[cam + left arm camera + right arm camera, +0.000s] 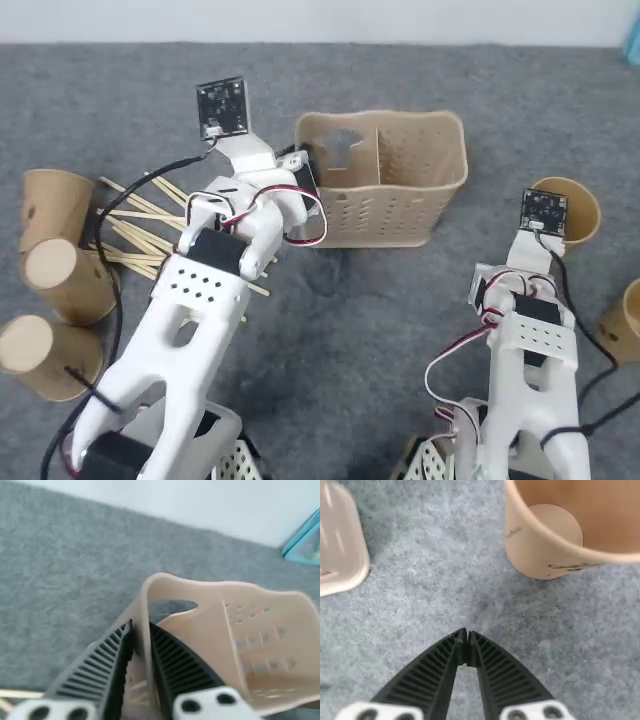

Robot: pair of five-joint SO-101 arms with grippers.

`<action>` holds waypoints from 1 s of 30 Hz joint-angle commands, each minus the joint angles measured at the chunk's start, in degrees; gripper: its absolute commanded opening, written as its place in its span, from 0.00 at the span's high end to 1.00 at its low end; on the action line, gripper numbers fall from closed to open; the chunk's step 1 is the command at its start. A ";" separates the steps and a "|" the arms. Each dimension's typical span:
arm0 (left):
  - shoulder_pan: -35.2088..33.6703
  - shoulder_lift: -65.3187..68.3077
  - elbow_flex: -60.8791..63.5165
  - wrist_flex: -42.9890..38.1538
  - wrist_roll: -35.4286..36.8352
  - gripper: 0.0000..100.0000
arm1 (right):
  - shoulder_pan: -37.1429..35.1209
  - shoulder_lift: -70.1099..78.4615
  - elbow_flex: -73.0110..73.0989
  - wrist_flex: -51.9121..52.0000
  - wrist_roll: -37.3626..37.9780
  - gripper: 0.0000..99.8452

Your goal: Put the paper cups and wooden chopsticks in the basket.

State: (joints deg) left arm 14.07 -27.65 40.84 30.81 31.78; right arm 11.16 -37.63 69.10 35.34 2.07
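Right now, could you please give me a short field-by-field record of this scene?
surface: grey carpet
basket: two compartments, nothing visible inside
paper cups: three by the left arm, two by the right arm, all outside the basket
chopsticks: piled beside the three cups
left gripper: shut on the basket's side wall
right gripper: shut, empty, near a cup

A grey carpeted table (pixel 380 330) carries a beige basket (pixel 400 190) near its middle, a loose pile of chopsticks (pixel 135 225) on one side with three paper cups (pixel 68 280) tipped over beside it, and two more cups (pixel 575 210) on the opposite side
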 commanded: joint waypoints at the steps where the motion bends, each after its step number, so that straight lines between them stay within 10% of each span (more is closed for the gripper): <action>1: 0.00 0.44 -2.77 0.00 0.79 0.99 | 0.48 -1.98 -2.73 -1.45 -0.79 0.99; 7: -0.09 1.05 -2.59 0.09 0.70 0.95 | 0.40 -1.98 -2.73 -1.45 -0.79 0.99; 16: -2.02 0.18 -3.03 8.79 0.62 0.63 | 0.31 -1.98 -2.73 -1.45 -0.79 0.99; 30: -7.30 -37.45 -3.03 26.99 0.35 0.62 | 0.13 -1.98 -2.73 -1.36 -0.79 0.99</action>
State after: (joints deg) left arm 8.70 -58.51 40.22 54.64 31.87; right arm 11.16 -37.63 69.10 35.08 2.07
